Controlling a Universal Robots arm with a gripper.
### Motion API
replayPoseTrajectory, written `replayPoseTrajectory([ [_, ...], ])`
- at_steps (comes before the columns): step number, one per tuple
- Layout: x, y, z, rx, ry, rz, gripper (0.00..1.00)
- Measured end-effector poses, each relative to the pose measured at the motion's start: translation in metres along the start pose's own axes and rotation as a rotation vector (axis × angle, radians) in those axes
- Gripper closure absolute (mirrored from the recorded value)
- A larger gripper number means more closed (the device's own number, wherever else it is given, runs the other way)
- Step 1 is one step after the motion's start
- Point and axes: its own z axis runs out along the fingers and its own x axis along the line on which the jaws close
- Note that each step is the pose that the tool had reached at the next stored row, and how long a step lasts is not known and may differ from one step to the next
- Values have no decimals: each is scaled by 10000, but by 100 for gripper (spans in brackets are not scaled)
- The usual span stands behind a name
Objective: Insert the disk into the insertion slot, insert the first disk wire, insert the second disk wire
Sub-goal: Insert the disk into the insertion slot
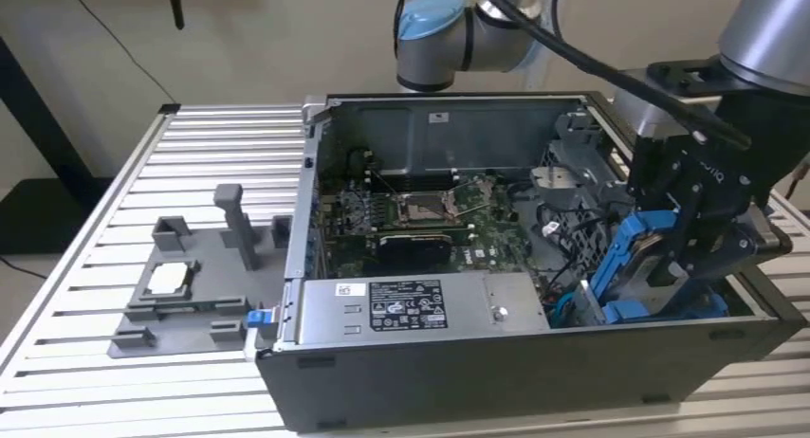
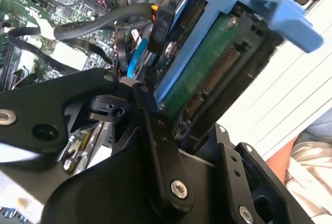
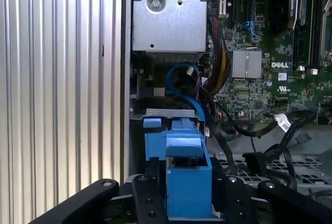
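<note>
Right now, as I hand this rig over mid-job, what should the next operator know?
Pincer: part open around the disk, not gripping its blue carrier.
Disk: upright at the exterior view's right corner of the computer case, lower end down at the insertion slot. Whether it is fully seated cannot be told.
Done: disk picked up and brought to the slot.
Left: seating to confirm, and both wires. The disk's connector edge looks bare, and a blue wire hangs loose near the slot.
</note>
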Motion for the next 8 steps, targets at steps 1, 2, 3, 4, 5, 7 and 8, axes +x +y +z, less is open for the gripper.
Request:
replayPoseTrajectory([
  [1, 0, 1, -45, 0, -1, 1, 51],
  [2, 1, 2, -92, 0, 0, 2, 51],
  [3, 1, 2, -137, 0, 0, 2, 51],
  [4, 1, 3, -185, 0, -2, 1, 51],
  [5, 1, 4, -230, 0, -1, 1, 51],
  [7, 1, 3, -268, 7, -3, 0, 51],
  [8, 1, 3, -268, 20, -23, 0, 51],
])
